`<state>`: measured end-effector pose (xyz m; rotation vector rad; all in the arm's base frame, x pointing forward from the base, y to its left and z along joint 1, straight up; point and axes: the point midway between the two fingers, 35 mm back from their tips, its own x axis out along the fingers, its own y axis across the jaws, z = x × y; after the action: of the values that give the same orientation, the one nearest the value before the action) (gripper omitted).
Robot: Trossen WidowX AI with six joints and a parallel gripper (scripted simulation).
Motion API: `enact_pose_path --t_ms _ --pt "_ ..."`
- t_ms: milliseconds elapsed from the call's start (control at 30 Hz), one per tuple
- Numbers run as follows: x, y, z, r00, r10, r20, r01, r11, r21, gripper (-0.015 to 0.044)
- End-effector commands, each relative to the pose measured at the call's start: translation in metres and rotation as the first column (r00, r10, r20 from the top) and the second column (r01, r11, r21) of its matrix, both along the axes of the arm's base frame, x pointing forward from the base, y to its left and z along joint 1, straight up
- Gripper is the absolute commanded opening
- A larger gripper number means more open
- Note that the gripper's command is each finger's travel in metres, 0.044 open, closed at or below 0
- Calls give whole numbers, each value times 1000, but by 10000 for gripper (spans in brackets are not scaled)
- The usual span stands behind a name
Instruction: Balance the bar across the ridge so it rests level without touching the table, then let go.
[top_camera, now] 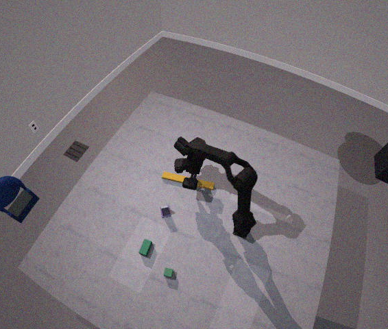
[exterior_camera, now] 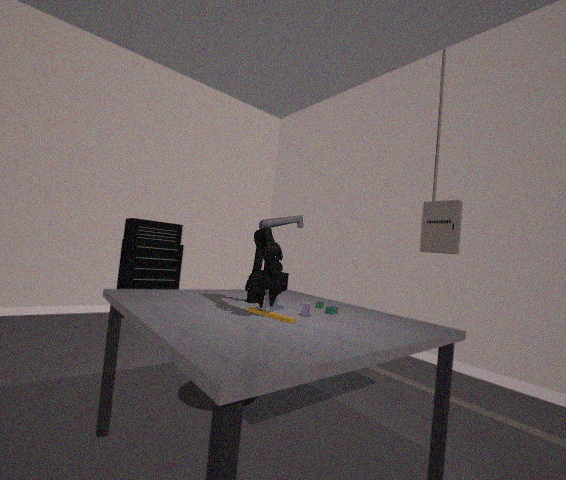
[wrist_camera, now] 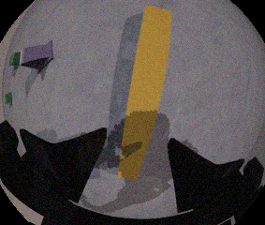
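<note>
The gripper is hanging low over the yellow bar, its fingers standing apart with nothing between them, one on each long side of the bar. That straddle is lining it up for a pinch across the bar's narrow width, the only dimension the jaws can span. In the top view it is sitting at about the bar's middle; a central hold looks wise for a balancing job.

The bar is lying flat on the table, not yet lifted. In the wrist view the yellow bar is running away from the camera between the two dark fingers, confirming the alignment.

The small purple block, well apart from the bar, is most likely the ridge, though its shape is too small to read with certainty. Two green blocks are lying farther out and seem to play no part
</note>
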<state>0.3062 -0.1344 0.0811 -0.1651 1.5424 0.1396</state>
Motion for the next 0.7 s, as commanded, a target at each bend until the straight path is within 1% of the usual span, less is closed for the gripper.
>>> enact_pose_path --t_ms 0,667 --pt "0 0 -6 1000 -7 5 7 1000 1 315" --pt "0 0 -31 1000 -7 5 7 1000 1 315"
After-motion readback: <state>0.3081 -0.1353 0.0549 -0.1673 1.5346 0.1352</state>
